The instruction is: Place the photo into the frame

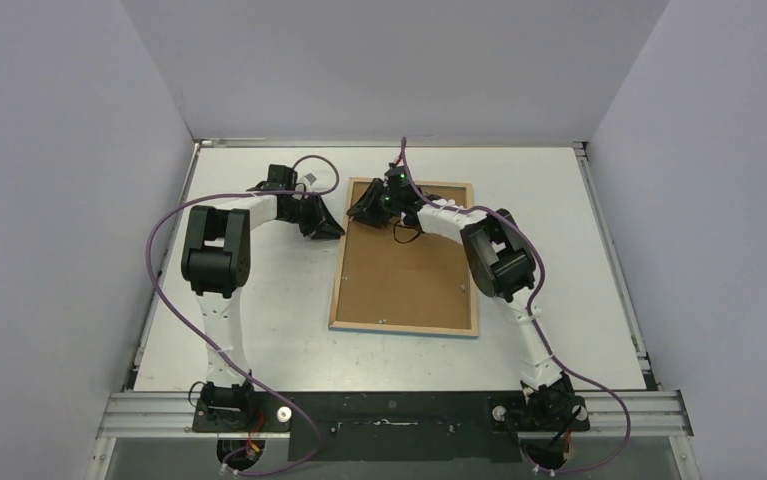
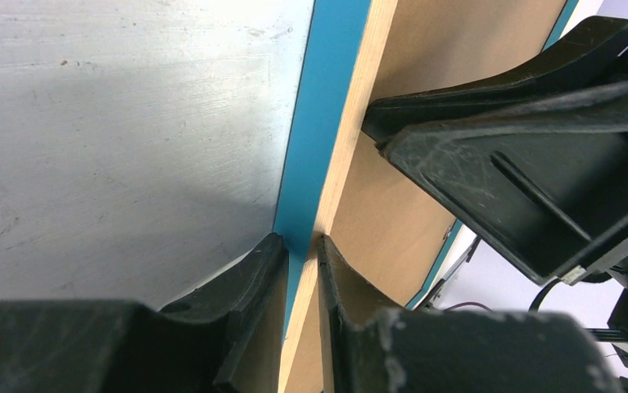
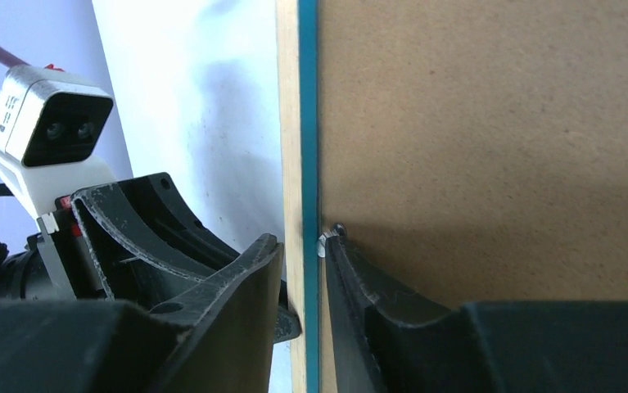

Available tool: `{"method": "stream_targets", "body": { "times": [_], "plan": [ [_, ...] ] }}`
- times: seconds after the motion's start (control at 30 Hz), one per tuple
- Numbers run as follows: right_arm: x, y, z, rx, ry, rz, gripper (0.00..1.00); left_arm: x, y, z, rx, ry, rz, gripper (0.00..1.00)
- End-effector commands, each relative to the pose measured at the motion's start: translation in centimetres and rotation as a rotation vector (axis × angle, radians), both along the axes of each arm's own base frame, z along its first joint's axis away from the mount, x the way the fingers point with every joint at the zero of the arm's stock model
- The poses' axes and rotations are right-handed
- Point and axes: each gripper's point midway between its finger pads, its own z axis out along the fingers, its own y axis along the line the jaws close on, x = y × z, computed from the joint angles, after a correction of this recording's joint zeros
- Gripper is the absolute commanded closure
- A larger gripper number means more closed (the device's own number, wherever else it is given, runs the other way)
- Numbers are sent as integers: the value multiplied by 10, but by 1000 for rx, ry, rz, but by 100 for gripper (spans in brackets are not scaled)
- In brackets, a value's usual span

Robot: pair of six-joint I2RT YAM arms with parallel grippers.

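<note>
The frame (image 1: 404, 328) lies back-up on the table, its wood-coloured rim around a plain brown backing board (image 1: 409, 270). The photo is hidden. My left gripper (image 1: 327, 226) is at the frame's left edge near the far corner. In the left wrist view it (image 2: 302, 241) is shut on the turquoise-and-wood rim (image 2: 318, 123). My right gripper (image 1: 371, 207) is at the far-left corner. In the right wrist view it (image 3: 304, 241) is closing on the rim (image 3: 290, 123), its inner finger lying on the board (image 3: 499, 123) beside a small metal tab (image 3: 323, 243).
The white table (image 1: 259, 330) is walled by grey panels on three sides. Both arms reach to the far middle and sit close together. The right gripper's body shows in the left wrist view (image 2: 523, 180), and the left wrist camera shows in the right wrist view (image 3: 44, 123).
</note>
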Motion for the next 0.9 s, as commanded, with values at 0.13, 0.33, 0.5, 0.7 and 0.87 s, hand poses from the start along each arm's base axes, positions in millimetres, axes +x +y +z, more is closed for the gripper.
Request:
{"method": "stream_targets", "body": {
  "times": [0.13,0.33,0.5,0.7,0.87],
  "plan": [
    [-38,-17,-50,-162,187,-28,74,-33,10,-44,97,146,-1,83],
    [-43,-26,-67,-229,211,-45,91,-36,9,-46,94,150,-6,83],
    [-48,-35,-74,-300,194,-18,96,-34,9,-45,90,146,-7,83],
    [-57,-38,-93,-385,216,10,96,-37,6,-46,72,155,-13,83],
    [-67,-55,-105,-499,251,-12,100,-44,0,-44,42,162,-12,84]
  ]
}}
